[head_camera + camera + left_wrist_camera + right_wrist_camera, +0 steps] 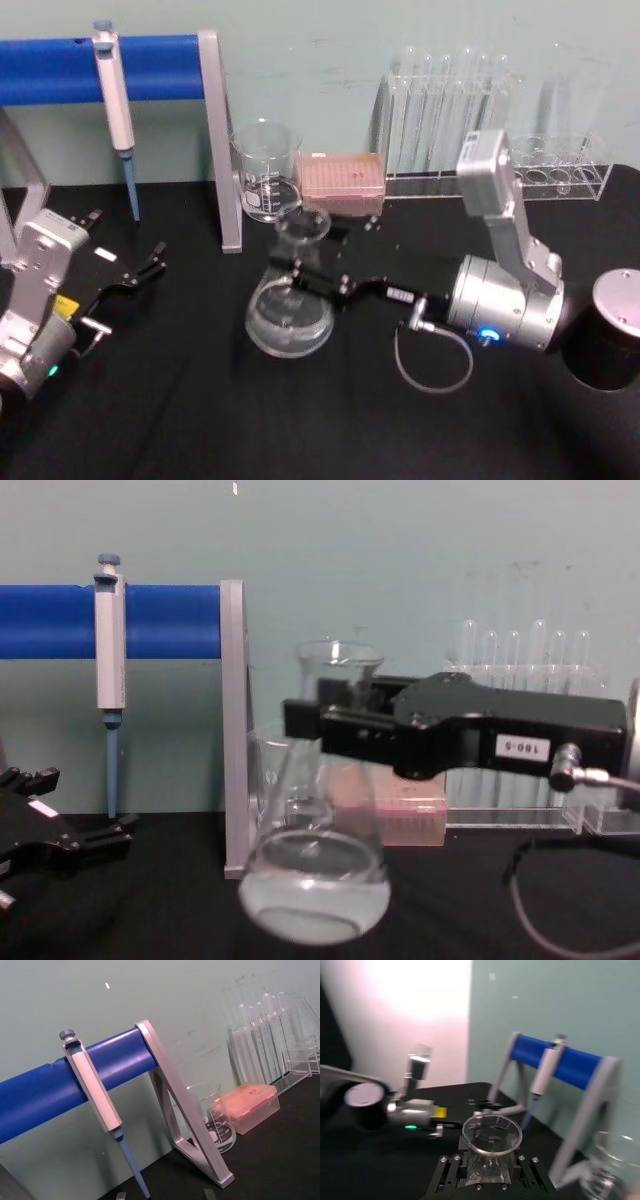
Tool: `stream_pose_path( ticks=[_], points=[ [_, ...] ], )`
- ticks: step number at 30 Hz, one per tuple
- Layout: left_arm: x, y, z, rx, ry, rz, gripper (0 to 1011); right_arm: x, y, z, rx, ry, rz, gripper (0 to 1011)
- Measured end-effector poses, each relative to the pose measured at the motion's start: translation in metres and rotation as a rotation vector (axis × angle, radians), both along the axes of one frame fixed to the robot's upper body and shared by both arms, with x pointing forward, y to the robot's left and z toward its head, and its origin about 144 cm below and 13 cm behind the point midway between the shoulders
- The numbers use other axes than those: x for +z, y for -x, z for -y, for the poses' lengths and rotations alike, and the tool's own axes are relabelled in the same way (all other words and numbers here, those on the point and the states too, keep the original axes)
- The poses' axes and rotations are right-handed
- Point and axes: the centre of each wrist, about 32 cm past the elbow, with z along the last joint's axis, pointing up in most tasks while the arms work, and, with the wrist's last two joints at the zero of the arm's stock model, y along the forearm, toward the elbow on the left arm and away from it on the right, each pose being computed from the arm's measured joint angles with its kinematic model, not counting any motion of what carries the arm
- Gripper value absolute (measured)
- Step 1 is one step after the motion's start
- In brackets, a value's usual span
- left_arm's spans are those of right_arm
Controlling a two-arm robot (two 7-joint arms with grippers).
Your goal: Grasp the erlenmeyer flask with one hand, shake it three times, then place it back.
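Note:
The erlenmeyer flask [290,315] is clear glass with a little clear liquid in its wide base. It sits at the middle of the black table, about upright. My right gripper [318,272] reaches in from the right and is shut on the flask's neck. In the chest view the flask [315,880] hangs below the gripper [305,720]; I cannot tell whether its base touches the table. The right wrist view looks down onto the flask's rim [492,1135], which stands between the jaws. My left gripper [140,272] rests open at the left, away from the flask.
A glass beaker [267,170] and a pink tip box [343,183] stand just behind the flask. A test tube rack [450,110] lines the back right. A pipette [115,95] hangs on the blue bar stand [218,140]. A black lidded cylinder [618,300] at far right is part of my right arm.

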Motion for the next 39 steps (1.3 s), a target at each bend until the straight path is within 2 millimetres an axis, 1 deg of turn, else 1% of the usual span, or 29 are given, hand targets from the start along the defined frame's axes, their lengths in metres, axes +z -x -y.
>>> stream_pose_path(
  ticks=[3,5,13,24,31,39],
  points=[
    [0.000,0.000,0.000,0.000,0.000,0.000,1001,0.001,-0.005,0.005,-0.080,-0.005,0.010,458],
    [0.000,0.000,0.000,0.000,0.000,0.000,1001,0.001,-0.007,0.006,-0.097,-0.005,0.011,458],
    [0.000,0.000,0.000,0.000,0.000,0.000,1001,0.000,-0.019,0.020,-0.280,-0.006,0.018,458],
    [0.000,0.000,0.000,0.000,0.000,0.000,1001,-0.002,-0.024,0.031,-0.439,0.000,0.022,458],
    [0.000,0.000,0.000,0.000,0.000,0.000,1001,-0.003,-0.025,0.035,-0.565,0.012,0.021,458],
    [0.000,0.000,0.000,0.000,0.000,0.000,1001,-0.003,-0.025,0.034,-0.677,0.012,0.020,458]
  ],
)
